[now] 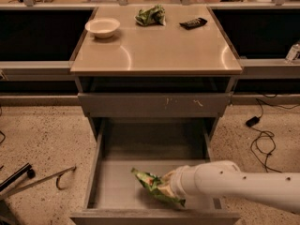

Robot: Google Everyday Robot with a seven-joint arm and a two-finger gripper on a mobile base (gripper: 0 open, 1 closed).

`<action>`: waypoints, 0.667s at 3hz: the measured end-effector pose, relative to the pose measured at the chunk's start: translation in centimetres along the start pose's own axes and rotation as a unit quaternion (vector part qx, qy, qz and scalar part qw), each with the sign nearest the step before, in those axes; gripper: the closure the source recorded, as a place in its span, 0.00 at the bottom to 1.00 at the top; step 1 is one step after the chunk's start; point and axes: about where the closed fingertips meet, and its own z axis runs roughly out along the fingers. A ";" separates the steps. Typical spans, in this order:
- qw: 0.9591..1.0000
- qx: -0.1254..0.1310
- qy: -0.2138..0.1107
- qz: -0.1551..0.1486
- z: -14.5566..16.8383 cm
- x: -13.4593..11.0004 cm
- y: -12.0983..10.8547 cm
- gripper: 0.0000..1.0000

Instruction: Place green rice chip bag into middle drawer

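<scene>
Gripper [166, 182] low inside open middle drawer [117, 184], green rice chip bag [150, 183] in its jaws

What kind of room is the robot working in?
Probably a lab or workshop, not a home: a grey metal drawer cabinet with a tan top, black cables loose on the speckled floor, and the robot's gripper low in the open middle drawer with a light-green foil snack bag.

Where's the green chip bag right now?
The green rice chip bag is low in the camera view, down in the open middle drawer, towards its front, right up against the gripper.
</scene>
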 end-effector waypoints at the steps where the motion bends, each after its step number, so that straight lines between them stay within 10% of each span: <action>1: 0.999 -0.033 0.009 0.030 6.0 5.0 2.9 1.00; 2: 0.999 -0.032 0.009 0.029 6.0 5.0 2.9 1.00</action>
